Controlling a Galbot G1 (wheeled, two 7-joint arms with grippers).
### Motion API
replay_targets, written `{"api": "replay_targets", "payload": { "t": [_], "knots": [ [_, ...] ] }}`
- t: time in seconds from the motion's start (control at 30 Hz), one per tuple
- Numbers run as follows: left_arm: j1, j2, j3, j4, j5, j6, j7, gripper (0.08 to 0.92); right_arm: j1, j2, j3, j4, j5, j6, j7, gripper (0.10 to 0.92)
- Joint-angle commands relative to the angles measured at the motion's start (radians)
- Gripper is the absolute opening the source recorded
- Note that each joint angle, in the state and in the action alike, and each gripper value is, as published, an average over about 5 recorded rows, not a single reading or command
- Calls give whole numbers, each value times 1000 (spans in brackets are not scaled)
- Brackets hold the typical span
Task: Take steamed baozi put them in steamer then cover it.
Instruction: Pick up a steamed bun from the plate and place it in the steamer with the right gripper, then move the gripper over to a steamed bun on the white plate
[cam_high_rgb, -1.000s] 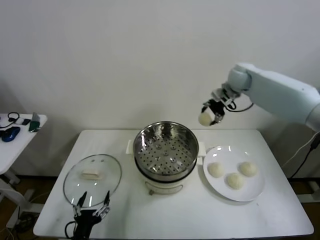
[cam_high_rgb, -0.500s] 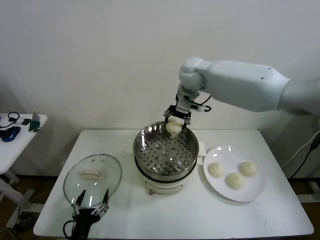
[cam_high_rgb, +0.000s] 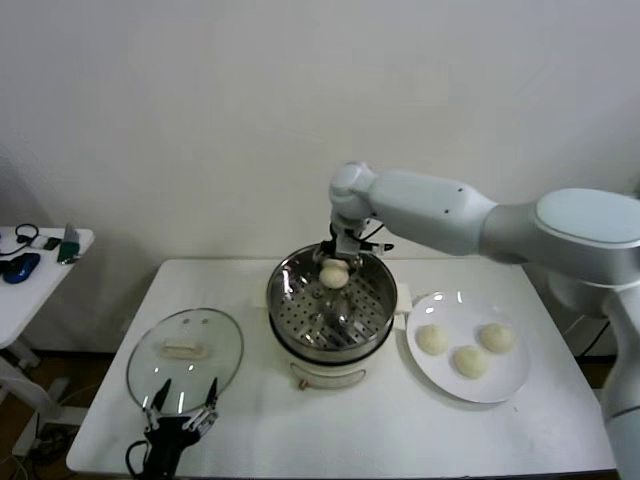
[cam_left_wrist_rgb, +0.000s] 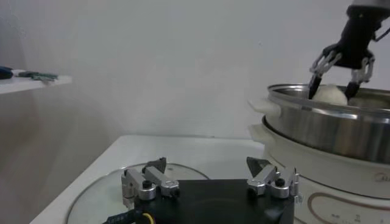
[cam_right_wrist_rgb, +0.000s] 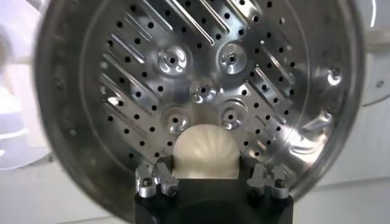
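Note:
The steel steamer (cam_high_rgb: 283, 290) stands mid-table on its white base, its perforated tray (cam_right_wrist_rgb: 201, 67) bare. My right gripper (cam_high_rgb: 335, 268) reaches down into the pot's far side, shut on one cream-white baozi (cam_high_rgb: 333, 275). In the right wrist view that baozi (cam_right_wrist_rgb: 205, 152) sits snug between both fingers, just above the tray. The left wrist view shows the same bun (cam_left_wrist_rgb: 329, 95) level with the steamer's rim (cam_left_wrist_rgb: 323, 91). Three more baozi (cam_high_rgb: 432, 339) (cam_high_rgb: 470, 361) (cam_high_rgb: 495, 337) lie on the white plate (cam_high_rgb: 512, 378) to the right. My left gripper (cam_high_rgb: 183, 405) stands open at the front left.
The glass lid (cam_high_rgb: 185, 355) with its white knob lies flat on the table left of the steamer, just beyond my left gripper (cam_left_wrist_rgb: 207, 162). A small side table (cam_high_rgb: 30, 262) with odds and ends stands off to the far left. A wall backs the table.
My right arm swung left from above the plate's far side to over the steamer, then lowered the baozi into the pot. The left arm stayed put.

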Motion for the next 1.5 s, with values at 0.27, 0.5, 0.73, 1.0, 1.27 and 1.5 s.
{"api": "replay_targets", "payload": {
  "t": [0.27, 0.5, 0.73, 1.0, 1.27, 1.5],
  "knots": [
    [-14, -5, 2, 0, -1, 10, 1, 823, -24, 32, 16, -93, 30, 55, 10, 816],
    [-18, -5, 4, -5, 7, 17, 4, 823, 300, -76, -224, 15, 669, -42, -165, 823],
    [-31, 1, 3, 7, 3, 18, 9, 823, 551, -363, -487, 196, 1154, -467, -245, 822],
    [-57, 7, -2, 25, 2, 12, 9, 823, 557, -682, -636, 524, 1085, -875, -12, 823],
    [-73, 8, -6, 32, 1, 13, 11, 823, 309, -730, -506, 644, 1010, -1035, 118, 823],
    [-68, 6, -5, 35, 4, 8, 12, 823, 71, -635, -351, 485, 861, -1043, 114, 823]
  ]
}}
